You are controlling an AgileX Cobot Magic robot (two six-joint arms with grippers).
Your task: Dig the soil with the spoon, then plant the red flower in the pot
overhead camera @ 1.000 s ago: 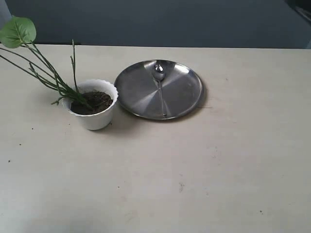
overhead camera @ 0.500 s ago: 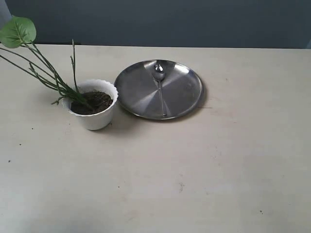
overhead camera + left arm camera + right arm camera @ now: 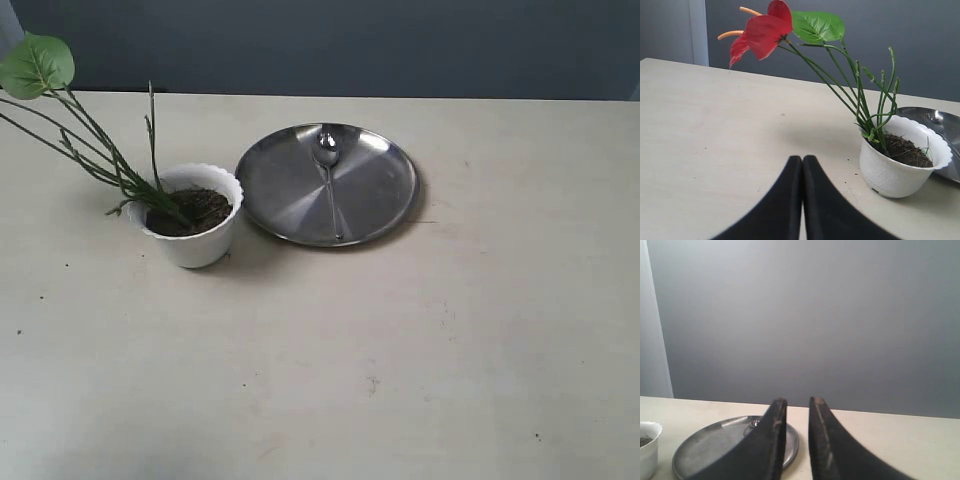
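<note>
Left pincer point(image 3: 802, 159) is pressed shut on nothing, its tips meeting well above the table point(image 3: 715, 130). Just ahead of it and off to one side stands the pot point(image 3: 892, 172), with the red flower point(image 3: 762, 32) rooted in the soil point(image 3: 905, 150) and leaning away from the plate point(image 3: 710, 447). Right pincer point(image 3: 797, 401) shows a narrow gap and is empty. Ahead of it the spoon point(image 3: 328, 175) lies on that plate.
</note>
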